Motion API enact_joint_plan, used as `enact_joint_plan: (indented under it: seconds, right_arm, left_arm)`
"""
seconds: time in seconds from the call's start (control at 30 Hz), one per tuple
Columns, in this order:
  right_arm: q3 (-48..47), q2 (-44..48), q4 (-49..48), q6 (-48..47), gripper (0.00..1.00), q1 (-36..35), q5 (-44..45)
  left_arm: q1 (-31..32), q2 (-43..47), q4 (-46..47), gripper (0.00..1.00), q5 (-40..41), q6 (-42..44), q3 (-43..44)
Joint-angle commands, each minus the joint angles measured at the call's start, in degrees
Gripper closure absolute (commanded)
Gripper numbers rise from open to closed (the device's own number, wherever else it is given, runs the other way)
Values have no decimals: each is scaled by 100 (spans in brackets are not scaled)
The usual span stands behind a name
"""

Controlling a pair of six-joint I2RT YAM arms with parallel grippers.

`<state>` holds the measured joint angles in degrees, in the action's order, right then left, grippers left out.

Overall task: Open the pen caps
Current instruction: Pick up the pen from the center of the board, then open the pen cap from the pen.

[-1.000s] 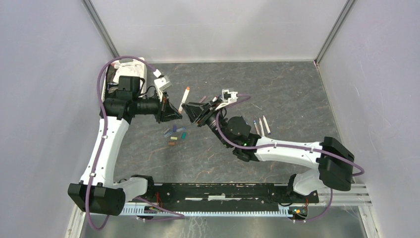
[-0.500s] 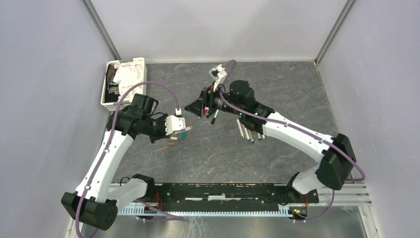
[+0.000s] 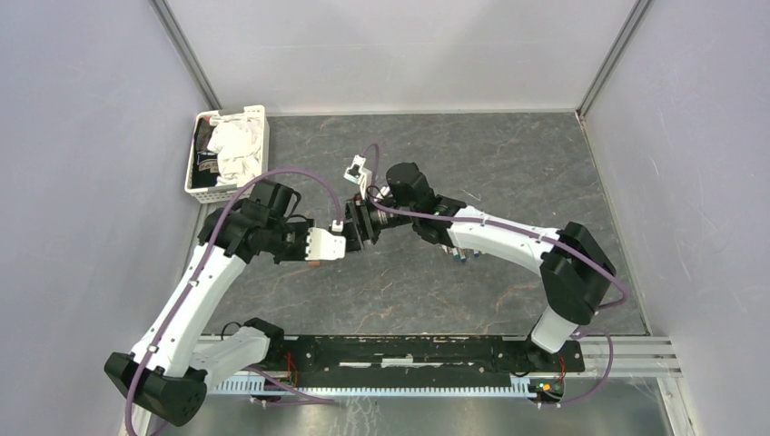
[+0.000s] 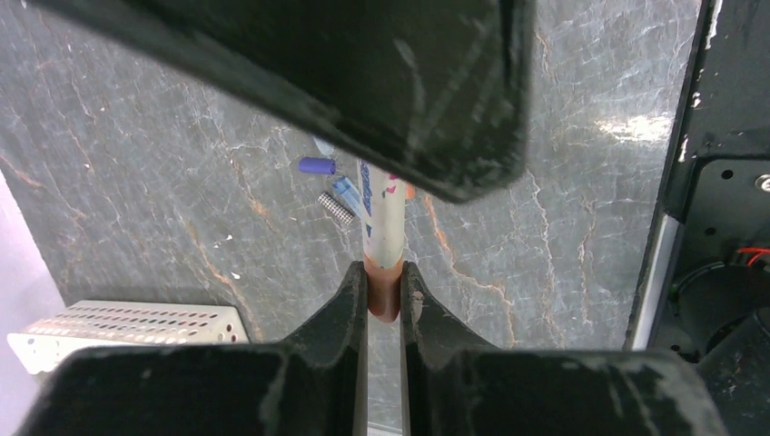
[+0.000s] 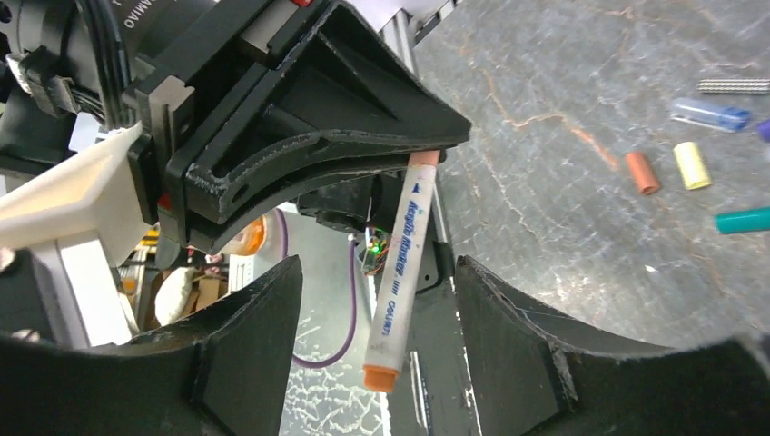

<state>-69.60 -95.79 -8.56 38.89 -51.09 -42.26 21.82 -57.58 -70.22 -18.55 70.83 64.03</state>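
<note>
My left gripper (image 4: 384,272) is shut on the brownish-orange cap end (image 4: 384,295) of a white-barrelled pen (image 4: 381,218) held above the table. The pen (image 5: 399,263) runs out toward my right gripper (image 5: 374,272), which is open, its fingers (image 5: 259,309) standing either side of the barrel without touching it. The pen's small orange far end (image 5: 381,374) hangs between them. In the top view the two grippers meet nose to nose (image 3: 350,232). Loose pen caps lie on the table: orange (image 5: 641,173), yellow (image 5: 693,164), blue (image 5: 710,113), teal (image 5: 743,221).
A white basket (image 3: 227,154) with cloth stands at the back left. Several white-barrelled pens (image 3: 457,253) lie under the right forearm. A small metal spring (image 5: 734,86) lies by the caps. Grey walls close in the table on three sides.
The left gripper has carried the pen lower and toward the front. The right gripper opened wider, swung away, then came back left so its fingers straddle the pen.
</note>
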Motion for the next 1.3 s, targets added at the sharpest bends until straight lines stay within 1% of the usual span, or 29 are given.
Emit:
enact_joint_plan:
  seconds: [0.0,0.1,0.27,0.4,0.43,0.57,0.63,0.67,0.7,0.73,0.77,0.83,0.9,1.03,1.13,1.27]
  right_arm:
    - [-100,-299,-313,160,34,-145,-429]
    - [-286,-575,-266,196,38,-220,-467]
    - [-598,-892,-241,260,40,-271,-445]
    - [-717,-1048,-374,366,49,-270,-488]
    - [-721,-1068,-411,393,52,-270,-525]
    - [-681,-1117,-471,412,83,-270,-648]
    - [-613,-1080,-466,356,94,-267,-677]
    - [-579,-1054,-470,304,97,-270,-722]
    - [-537,-1023,-468,233,100,-270,-783]
    - [-494,-983,-412,124,100,-264,-809]
    - [-434,-910,-340,-57,100,-250,-810]
    - [-162,-691,-354,-347,100,-226,-819]
    - [328,-373,-786,-358,100,-168,-864]
    - [1297,133,-2140,170,100,-43,-1088]
    - [1647,329,-2731,389,100,-18,-1022]
    - [1914,344,-3572,985,100,-2,-987]
  left_arm:
    - [156,104,58,98,236,419,-39]
    - [270,92,70,98,279,454,-16]
    - [467,76,44,98,304,389,-2]
    - [608,80,-5,98,387,380,-54]
    - [638,87,-16,98,407,392,-71]
    - [721,97,-27,98,470,411,-95]
    - [734,83,-27,97,462,401,-72]
    - [735,72,-39,91,439,372,-40]
    - [736,53,-54,73,413,329,-7]
    - [736,31,-76,59,376,271,26]
    - [736,5,-141,50,321,209,68]
    - [736,-22,-255,43,125,73,175]
    - [736,-38,-361,40,-97,-37,278]
    - [737,-91,-432,39,-634,-366,456]
    - [736,-174,-385,39,-1034,-678,506]
    - [738,-259,-284,39,-1696,-1164,433]
